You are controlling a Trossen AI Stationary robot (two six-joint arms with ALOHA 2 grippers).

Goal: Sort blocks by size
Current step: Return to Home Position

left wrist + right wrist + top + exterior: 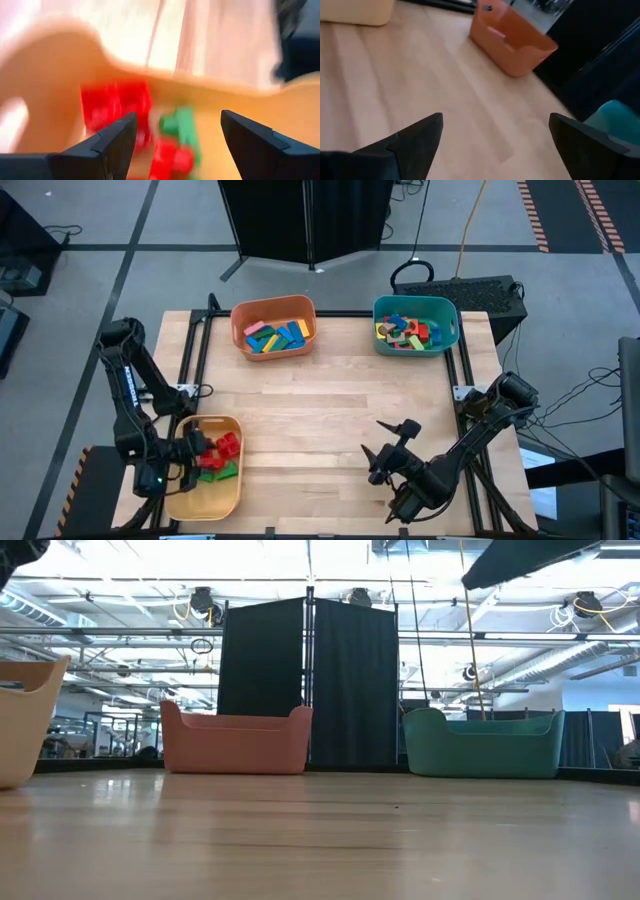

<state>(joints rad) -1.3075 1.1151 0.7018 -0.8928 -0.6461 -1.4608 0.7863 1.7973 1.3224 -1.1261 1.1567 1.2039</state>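
While the left claw (178,116) hangs partly open and empty right over the yellow bin (212,502) at the near left corner of the surface (330,400), the red blocks (229,445) and green blocks (222,473) sit in that bin just below it. The right claw (376,438) is spread wide, holding nothing, above bare wood on the near right. At the far edge, the orange bin (240,315) holds long bars (275,337) in yellow, pink, blue and green. The teal bin (452,320) to its right has a mixed pile of blocks (408,332).
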